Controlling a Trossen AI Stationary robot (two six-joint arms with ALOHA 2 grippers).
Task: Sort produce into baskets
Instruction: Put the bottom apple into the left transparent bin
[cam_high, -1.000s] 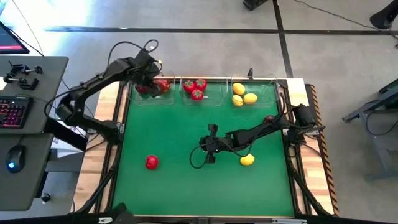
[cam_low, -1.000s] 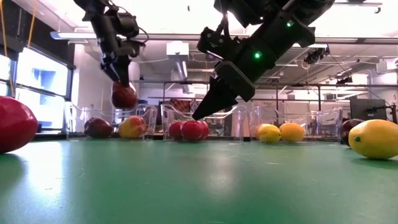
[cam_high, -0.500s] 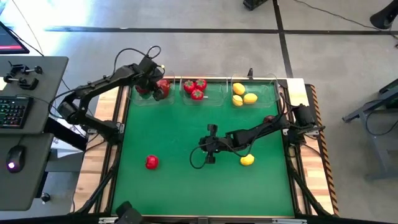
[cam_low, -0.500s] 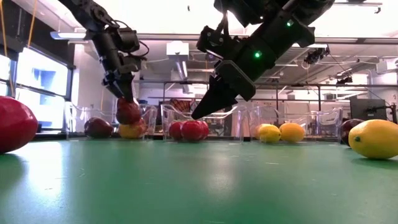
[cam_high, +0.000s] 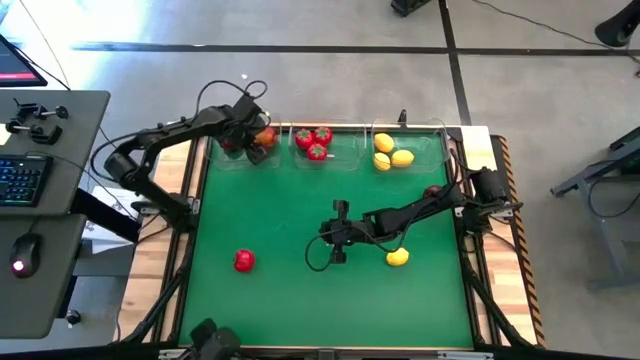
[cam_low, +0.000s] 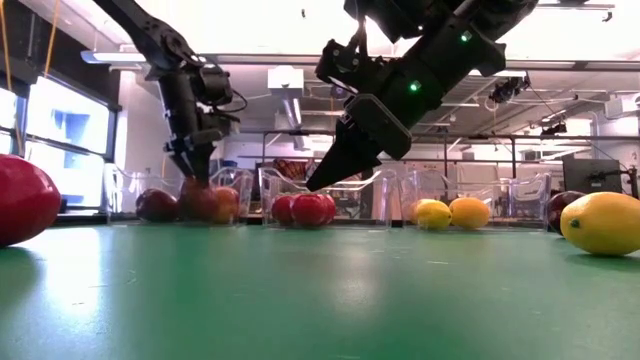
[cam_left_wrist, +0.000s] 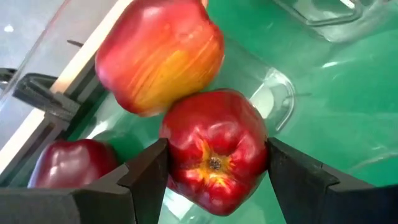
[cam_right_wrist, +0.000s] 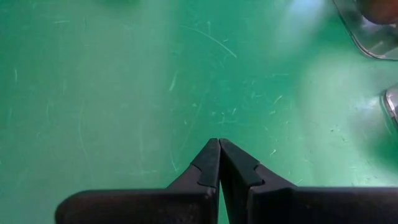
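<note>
Hanging inside the left basket (cam_high: 243, 152) at the worktop's (cam_high: 300, 290) far edge, the left gripper (cam_left_wrist: 214, 163) is seen grasping a dark red apple (cam_left_wrist: 213, 149), one finger on each flank. That apple is lowered among two others, a red-orange apple (cam_left_wrist: 158, 53) touching it and another dark one (cam_left_wrist: 68, 163) just beside. The coming move is judged to be a release: the fruit sits squarely between the jaws, blossom end facing the wrist, so parting them should suffice. The right gripper (cam_right_wrist: 217, 163) is held clenched and empty above mid-mat. A loose lemon (cam_high: 397, 258) lies nearest it; a red fruit (cam_high: 243, 261) lies towards the left arm's side.
</note>
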